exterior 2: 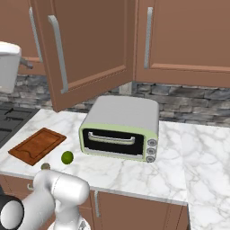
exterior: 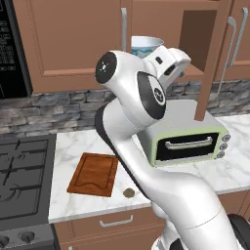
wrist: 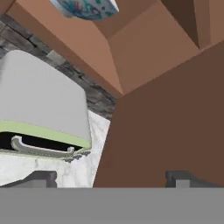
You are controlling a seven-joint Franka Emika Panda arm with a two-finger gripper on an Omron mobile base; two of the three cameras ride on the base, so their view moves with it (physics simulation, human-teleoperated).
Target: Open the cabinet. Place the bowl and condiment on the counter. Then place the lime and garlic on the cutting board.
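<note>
Left base view shows the cabinet [exterior: 195,44] with its right door swung out, edge-on over the toaster oven [exterior: 188,139]; the left door is shut. On the cabinet floor, at its left side, sits the bowl [exterior: 145,46], partly behind the arm. The condiment cannot be made out inside. Below runs the counter [exterior: 83,141], with the stove [exterior: 22,171] at its left end. The board [exterior: 93,173] lies near the counter's left front corner, its long axis running front to back. The garlic [exterior: 129,193] rests at the front edge just right of the board, and in the right base view the lime [exterior 2: 67,157] lies between board and oven.

The gripper [wrist: 111,179] is up at the cabinet opening, jaws spread wide and holding nothing. From the hand view, the bowl lies above and to the left of the fingertips, the open door close on the right. The next reach likely goes in and leftward, away from that door.
</note>
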